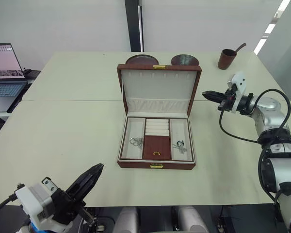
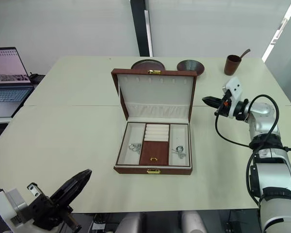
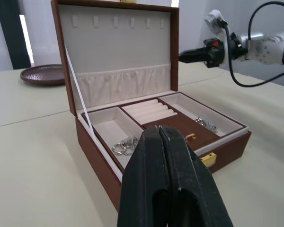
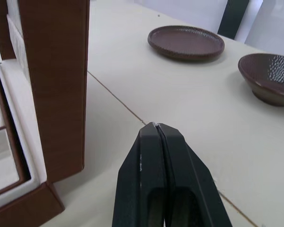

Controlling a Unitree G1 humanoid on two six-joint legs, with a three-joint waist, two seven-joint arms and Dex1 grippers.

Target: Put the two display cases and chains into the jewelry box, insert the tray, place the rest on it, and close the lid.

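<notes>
At the centre of my left eye view stands the brown leather-look jewelry box with a cream lining [image 1: 156,128], its lid [image 1: 159,90] raised upright at the back. Its cream tray [image 1: 156,139] sits in the base, with ring rolls in the upper middle and a brown lidded compartment below them. Small silver jewelry pieces [image 1: 136,142] lie in the tray's left compartment, and more silver pieces [image 1: 179,145] lie in its right one. My left gripper [image 1: 93,174] is at the lower left of the frame, near the table's front edge, its fingers pressed together. My right gripper [image 1: 208,94] is at the right, beside the lid, pressed together too. Behind the box, at the top, sit a dark brown round plate [image 1: 141,60] and a dark brown bowl [image 1: 185,60]; a brown cup with a handle [image 1: 227,58] is at the upper right. An open laptop [image 1: 6,73] sits at the upper left. The box, plate, bowl and cup rest on the pale table [image 1: 63,126].

Through my left wrist view, my closed black fingers [image 3: 168,179] rise at the bottom centre, in front of the box's near corner. My other gripper shows at the upper right.

Through my right wrist view, my closed fingers [image 4: 156,175] rise at the bottom centre, with the box's brown wall on the left and the plate and bowl at the top.
</notes>
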